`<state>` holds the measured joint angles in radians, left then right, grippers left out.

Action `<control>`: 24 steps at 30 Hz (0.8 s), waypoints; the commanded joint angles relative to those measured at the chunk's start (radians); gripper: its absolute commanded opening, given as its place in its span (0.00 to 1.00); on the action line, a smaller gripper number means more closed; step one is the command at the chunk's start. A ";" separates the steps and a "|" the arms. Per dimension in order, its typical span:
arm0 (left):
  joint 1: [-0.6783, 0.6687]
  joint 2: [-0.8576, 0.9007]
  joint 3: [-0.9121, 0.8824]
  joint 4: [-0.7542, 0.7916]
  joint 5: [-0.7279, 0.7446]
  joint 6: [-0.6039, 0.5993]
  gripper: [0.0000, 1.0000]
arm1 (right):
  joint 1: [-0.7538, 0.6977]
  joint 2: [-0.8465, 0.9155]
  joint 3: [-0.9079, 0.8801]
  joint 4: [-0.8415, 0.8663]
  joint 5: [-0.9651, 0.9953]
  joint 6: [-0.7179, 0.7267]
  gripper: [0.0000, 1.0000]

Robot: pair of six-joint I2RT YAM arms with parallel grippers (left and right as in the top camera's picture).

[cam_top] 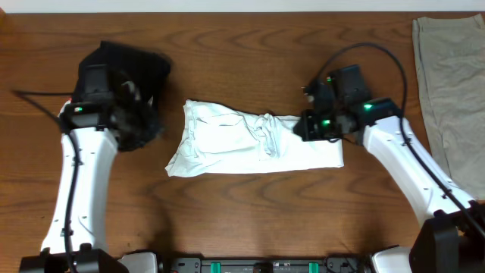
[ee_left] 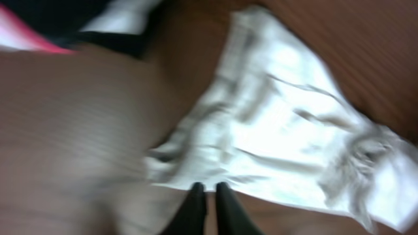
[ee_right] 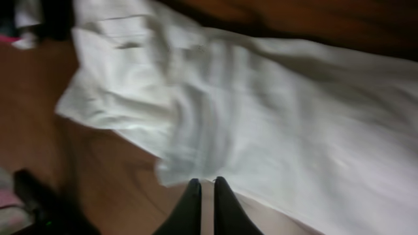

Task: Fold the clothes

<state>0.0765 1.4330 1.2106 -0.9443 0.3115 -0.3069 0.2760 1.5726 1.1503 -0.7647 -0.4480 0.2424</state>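
Currently both jaws clenched: left gripper (ee_left: 206, 190) at 9 o'clock of crumpled white T-shirt (cam_top: 250, 140), right gripper (ee_right: 204, 183) over its 3 o'clock side

T-shirt (cam_top: 254, 144) lies on the table (cam_top: 250, 220) between folded garment (cam_top: 144, 64) and cloth (cam_top: 447, 76).

Desk (cam_top: 250, 220): 1 continuous surface of reddish-brown wood veneer fills nearly all of the overhead view, its grain running left to right in long wavy bands. A narrow pale strip (cam_top: 227, 4) borders the far edge; whether it is wall or floor cannot be told. A dark rail (cam_top: 265, 265) with small green fittings lies along the near edge. Lighting is even and diffuse, from above, giving a faint sheen on the far middle of the wood and only soft, short shadows. Both wrist views show the same brown wood, blurred, with the grain barely legible.
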 commanded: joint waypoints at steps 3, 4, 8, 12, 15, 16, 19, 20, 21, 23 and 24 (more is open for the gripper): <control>-0.197 -0.009 0.004 0.047 0.126 0.044 0.06 | -0.043 0.027 -0.021 -0.040 0.132 -0.011 0.01; -0.248 -0.009 0.004 0.067 0.126 0.043 0.06 | -0.046 0.035 -0.027 -0.039 0.150 -0.011 0.01; -0.413 0.002 0.004 0.129 0.063 -0.019 0.06 | -0.047 0.076 -0.047 -0.036 0.229 -0.011 0.01; -0.529 0.046 0.004 0.181 -0.018 -0.082 0.06 | -0.047 0.132 -0.050 -0.028 0.273 -0.012 0.01; -0.598 0.108 0.004 0.248 -0.016 -0.121 0.06 | -0.048 0.170 -0.050 -0.002 0.280 -0.012 0.01; -0.620 0.132 0.004 0.273 -0.016 -0.126 0.06 | -0.048 0.182 -0.050 0.010 0.280 -0.012 0.01; -0.679 0.202 0.004 0.349 -0.014 -0.134 0.06 | -0.048 0.206 -0.050 0.026 0.279 -0.012 0.01; -0.696 0.224 0.004 0.372 -0.014 -0.143 0.06 | -0.047 0.210 -0.050 0.028 0.280 -0.012 0.01; -0.712 0.250 0.004 0.397 -0.014 -0.153 0.06 | -0.047 0.214 -0.050 0.028 0.280 -0.012 0.01; -0.736 0.291 0.004 0.436 -0.014 -0.152 0.06 | -0.047 0.219 -0.050 0.029 0.280 -0.012 0.01; -0.745 0.309 0.004 0.449 -0.014 -0.152 0.06 | -0.047 0.219 -0.050 0.029 0.280 -0.012 0.01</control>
<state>-0.6487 1.7058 1.2106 -0.5106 0.3099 -0.4351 0.2340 1.7794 1.1038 -0.7391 -0.1818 0.2409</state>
